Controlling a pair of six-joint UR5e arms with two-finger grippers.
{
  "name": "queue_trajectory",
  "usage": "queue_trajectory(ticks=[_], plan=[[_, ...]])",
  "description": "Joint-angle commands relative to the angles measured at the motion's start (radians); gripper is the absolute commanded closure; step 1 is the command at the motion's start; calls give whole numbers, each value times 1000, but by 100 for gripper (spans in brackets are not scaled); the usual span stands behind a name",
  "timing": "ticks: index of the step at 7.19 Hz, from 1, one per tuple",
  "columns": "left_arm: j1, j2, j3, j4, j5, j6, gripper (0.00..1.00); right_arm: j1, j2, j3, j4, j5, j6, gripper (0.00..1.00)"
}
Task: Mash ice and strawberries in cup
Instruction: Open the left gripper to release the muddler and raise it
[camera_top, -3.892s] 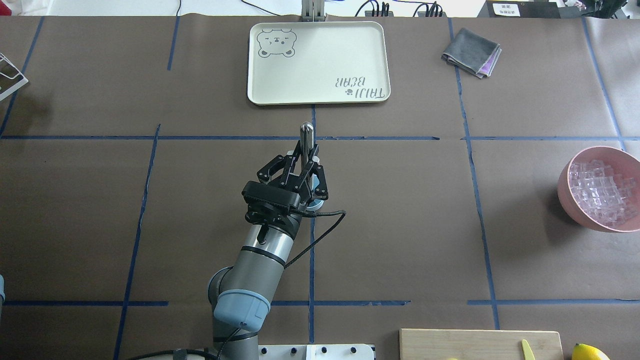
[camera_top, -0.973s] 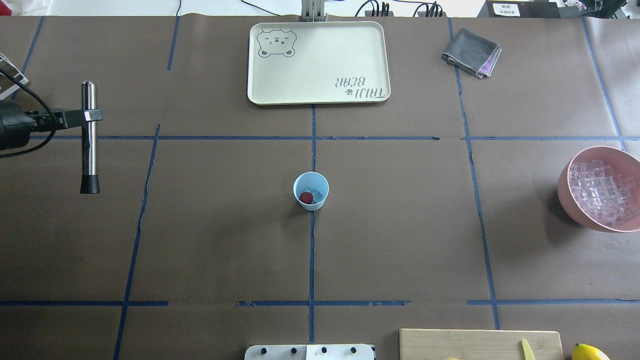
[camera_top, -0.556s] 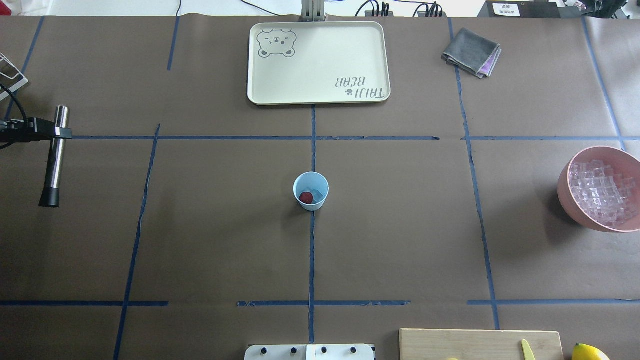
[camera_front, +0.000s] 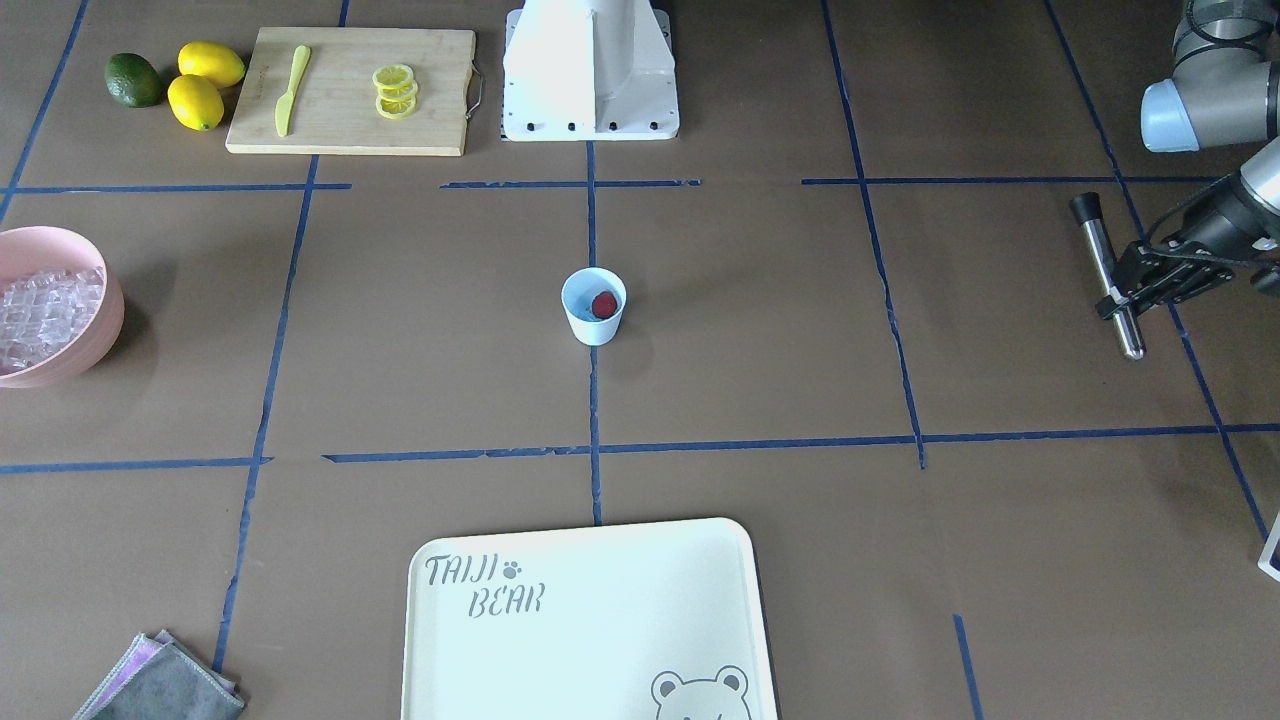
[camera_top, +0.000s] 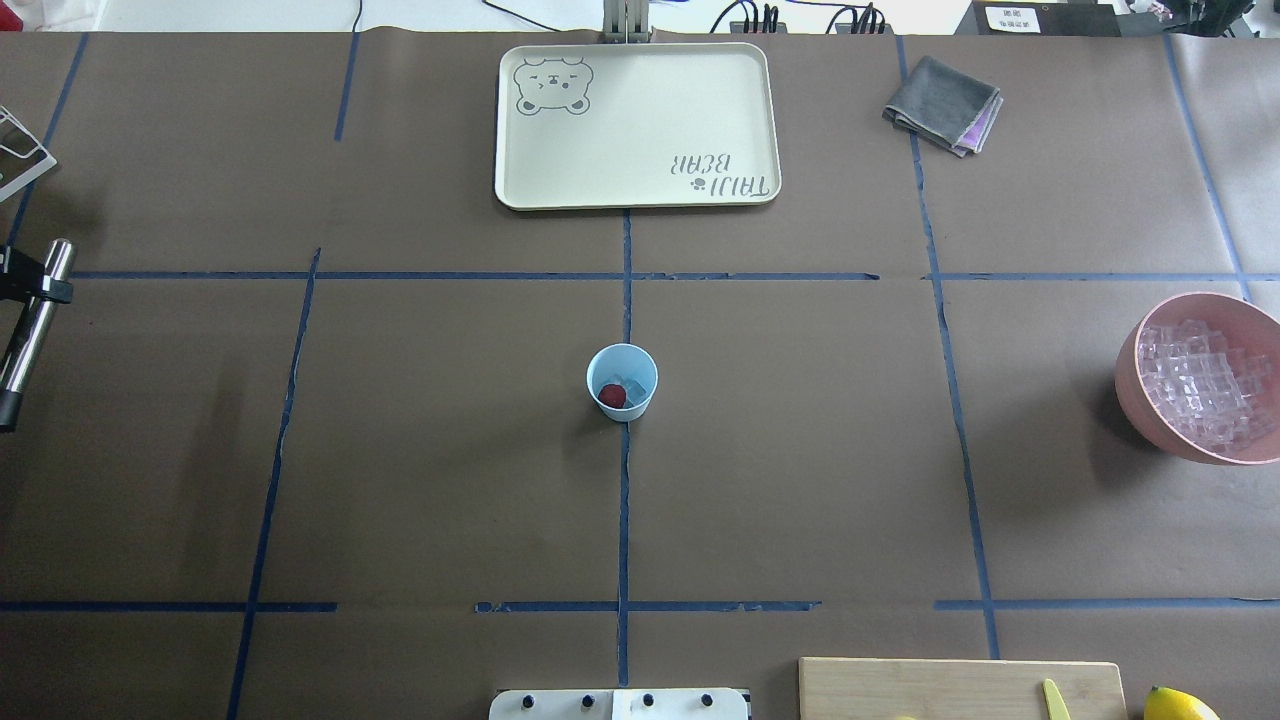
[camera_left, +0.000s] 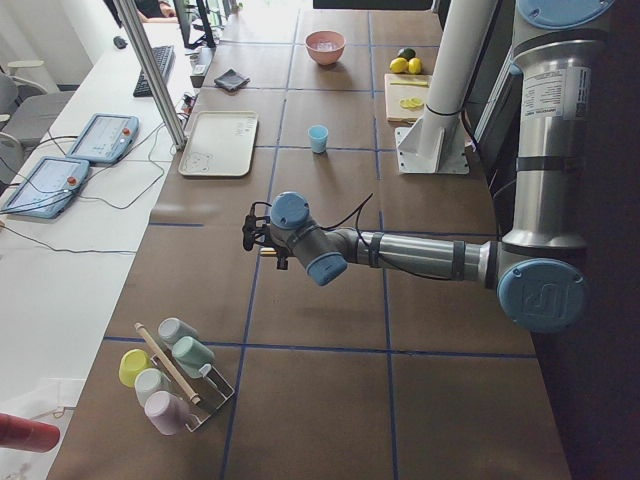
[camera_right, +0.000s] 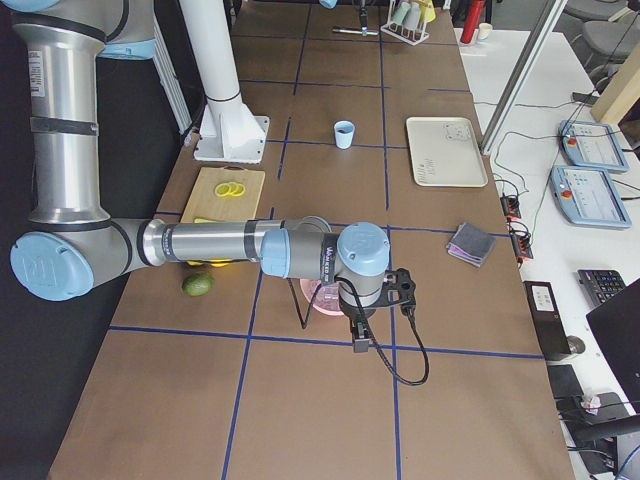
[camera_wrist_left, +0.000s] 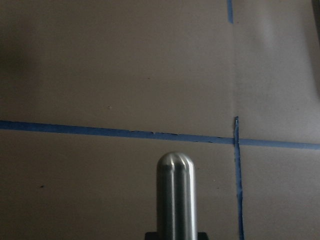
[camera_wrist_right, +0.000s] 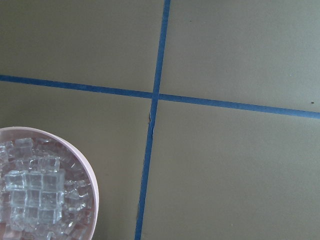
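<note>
The light-blue cup stands alone at the table's centre, upright. Inside it lie a red strawberry and clear ice; the cup and the berry also show from the front. My left gripper is far off at the table's left end, shut on a steel masher rod with a black tip. That rod pokes in at the overhead view's left edge, and its rounded end shows in the left wrist view. My right gripper hangs over the pink bowl; it is open.
A pink bowl full of ice cubes sits at the right edge. A cream bear tray lies at the far side, a folded grey cloth beside it. A cutting board with lemon slices and a knife, whole fruit, and a cup rack stand around.
The left arm has left the cup and carried the masher to the far left edge, and the rod keeps sliding out of the overhead view. The cup stays put.
</note>
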Motion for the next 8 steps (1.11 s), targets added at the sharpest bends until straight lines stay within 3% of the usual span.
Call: queue_trajectory(ticks=[1, 5, 8], plan=[[-13, 20, 47, 38, 47, 113, 100, 0, 0, -1, 1, 0, 0, 1], [-2, 36, 140, 37, 181, 125, 100, -5, 0, -1, 1, 0, 0, 1], [4, 28, 176, 34, 204, 182, 100, -5, 0, -1, 2, -2, 0, 1]])
